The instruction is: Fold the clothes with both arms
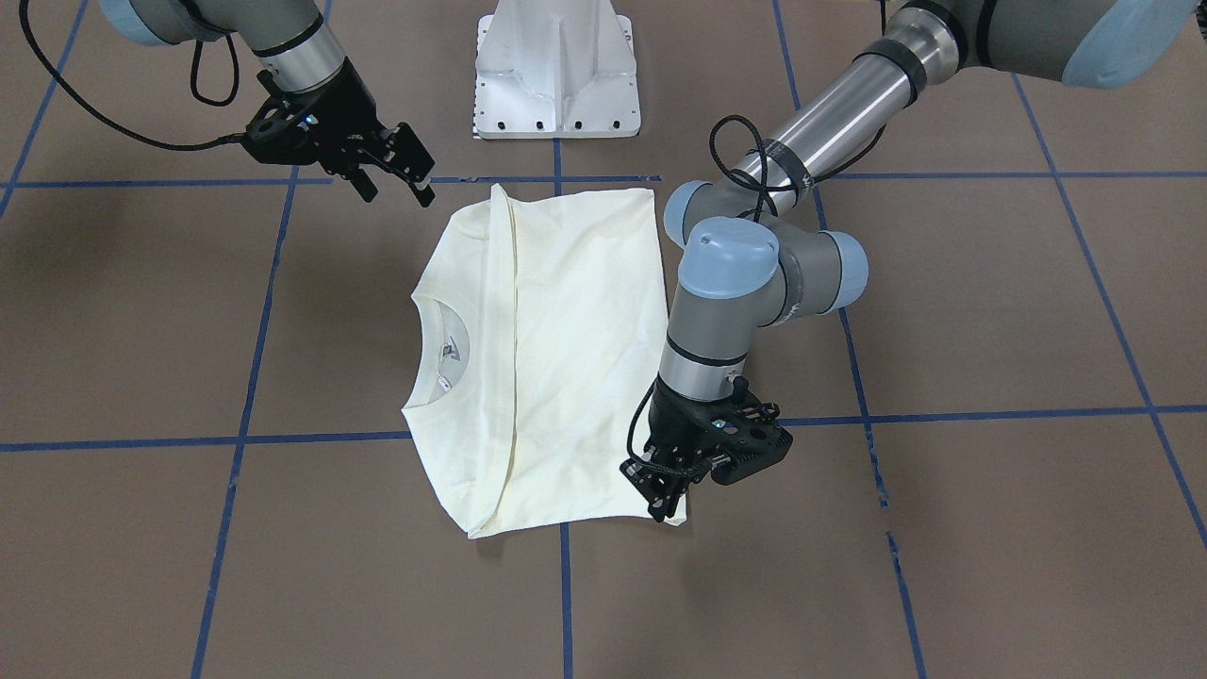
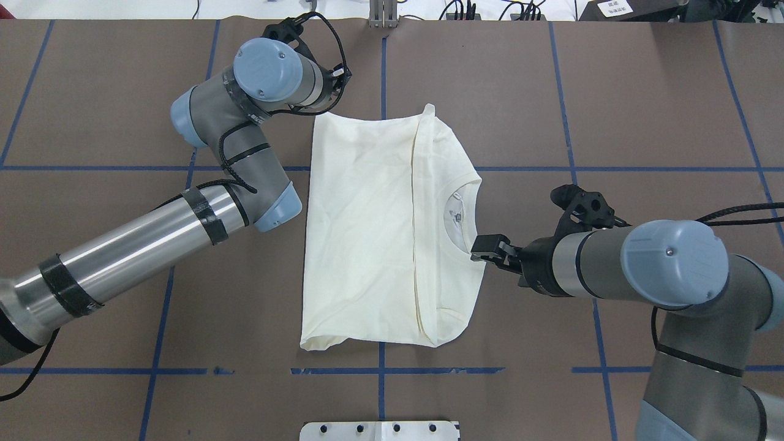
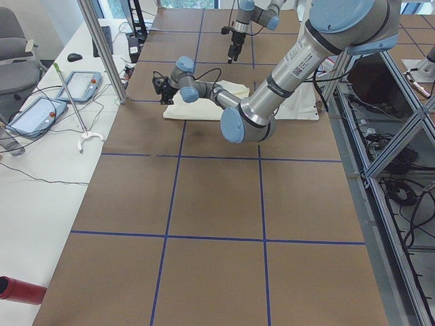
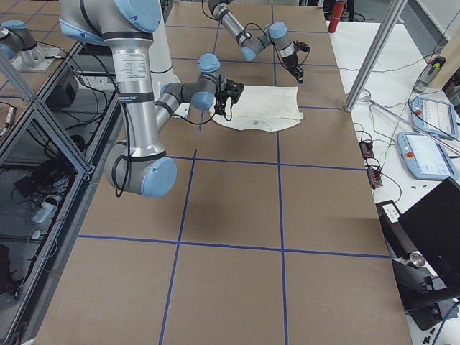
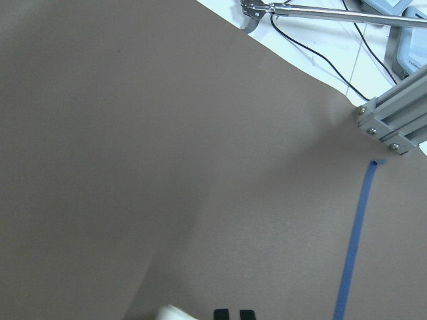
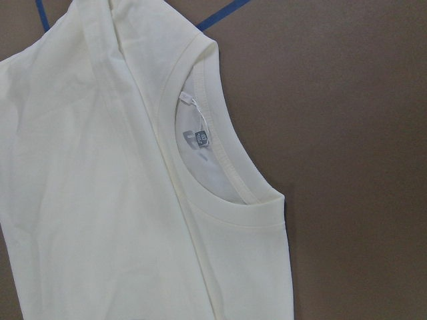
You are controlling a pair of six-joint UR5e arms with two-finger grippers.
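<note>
While the left end effector (image 1: pixel 665 505) hovers low, fingers just parting on nothing, the T-shirt (image 2: pixel 367 233) lies flat on the table (image 2: pixel 612 92), hem corner just beside it, collar just ahead of the spread right end effector (image 1: pixel 397 191). Sleeves look tucked in; next up, probably, both pinch an edge for the crosswise fold.

Brown table (image 3: pixel 204 238) gridded with blue tape. The near left arm (image 3: pixel 285 75) stretches to a folded cream shirt (image 3: pixel 194 112) — the far right arm (image 3: pixel 236 30) hangs just beyond.
</note>
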